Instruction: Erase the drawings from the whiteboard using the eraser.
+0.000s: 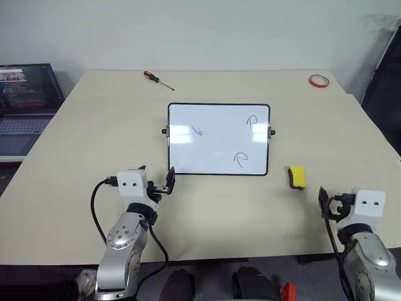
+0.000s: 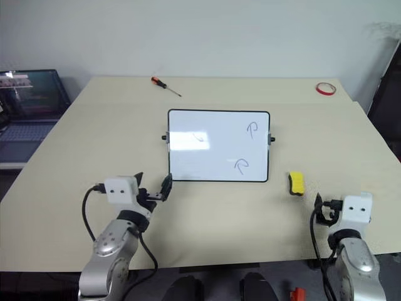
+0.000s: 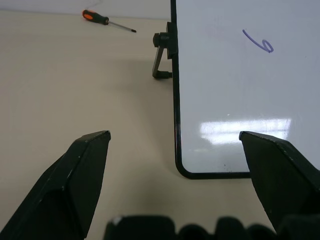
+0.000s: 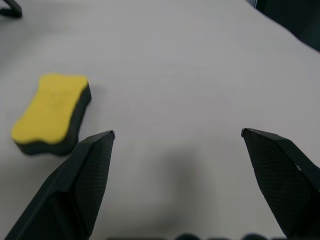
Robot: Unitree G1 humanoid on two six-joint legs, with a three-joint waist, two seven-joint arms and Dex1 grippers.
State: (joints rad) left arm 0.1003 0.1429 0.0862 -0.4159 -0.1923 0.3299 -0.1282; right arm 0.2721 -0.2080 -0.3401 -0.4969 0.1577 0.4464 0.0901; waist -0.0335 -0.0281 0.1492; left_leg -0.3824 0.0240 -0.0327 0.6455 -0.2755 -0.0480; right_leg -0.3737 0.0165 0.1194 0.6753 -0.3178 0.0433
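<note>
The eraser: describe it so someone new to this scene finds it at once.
Start at the whiteboard mid-table. Just off its near right corner, lying alone on the bare tabletop, is the eraser: a small yellow block with a dark underside, unlike the red tape roll at the far corner.

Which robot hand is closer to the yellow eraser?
The right. The right gripper sits open just short of the eraser, a little to its right. The left gripper is open by the whiteboard's near left corner, across the board from it.
</note>
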